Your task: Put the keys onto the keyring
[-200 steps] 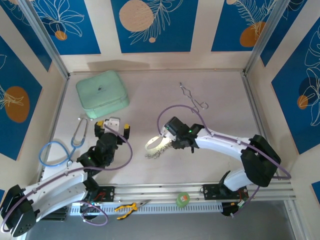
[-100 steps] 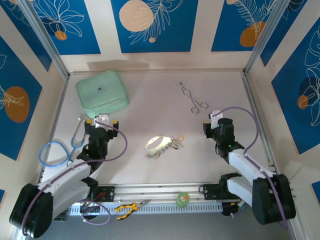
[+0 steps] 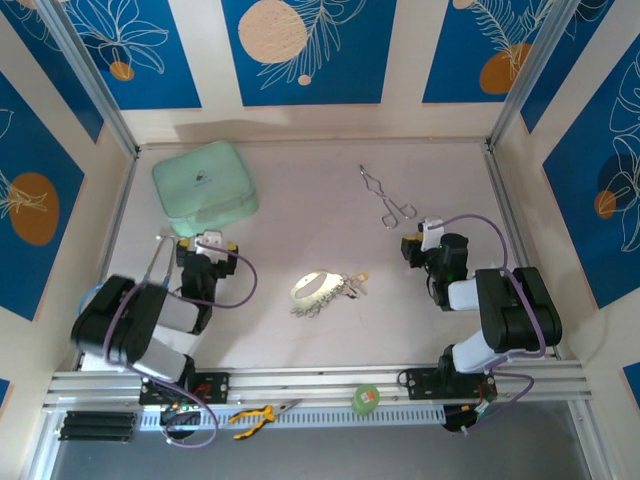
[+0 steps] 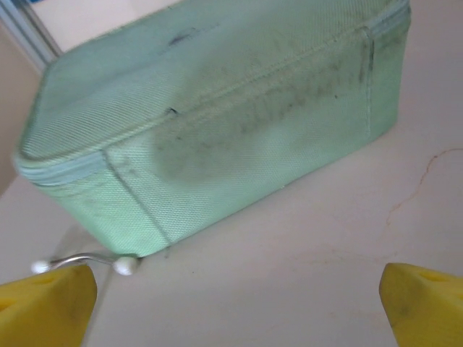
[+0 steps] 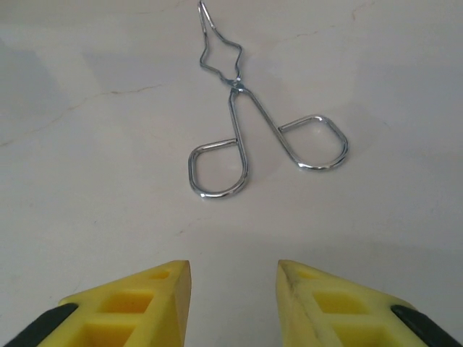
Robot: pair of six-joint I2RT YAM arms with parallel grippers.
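Top view: keyring (image 3: 314, 287) was seen mid-desk (image 3: 300, 180), keys (image 3: 352, 284) bunched against its right side; threading couldn't be confirmed at that scale. Both arms were folded near their bases, well apart from it, judged a parked pose. Left wrist: left gripper (image 4: 235, 307) fingers were spread wide, nothing held, green pouch (image 4: 217, 123) ahead. Right wrist: right gripper (image 5: 234, 303) fingers were set narrow, empty, forceps (image 5: 260, 137) ahead.

The keyring (image 3: 312, 286) lies mid-table (image 3: 300, 220), between the two arms, with the keys (image 3: 352, 284) touching its right side. Far back on the left sits a fabric case (image 3: 205, 187), and the left gripper (image 3: 203, 240) is just in front of it, a stethoscope (image 3: 156, 265) at its left. The forceps (image 3: 382, 194) lie back right of centre, with the right gripper (image 3: 420, 240) before them.
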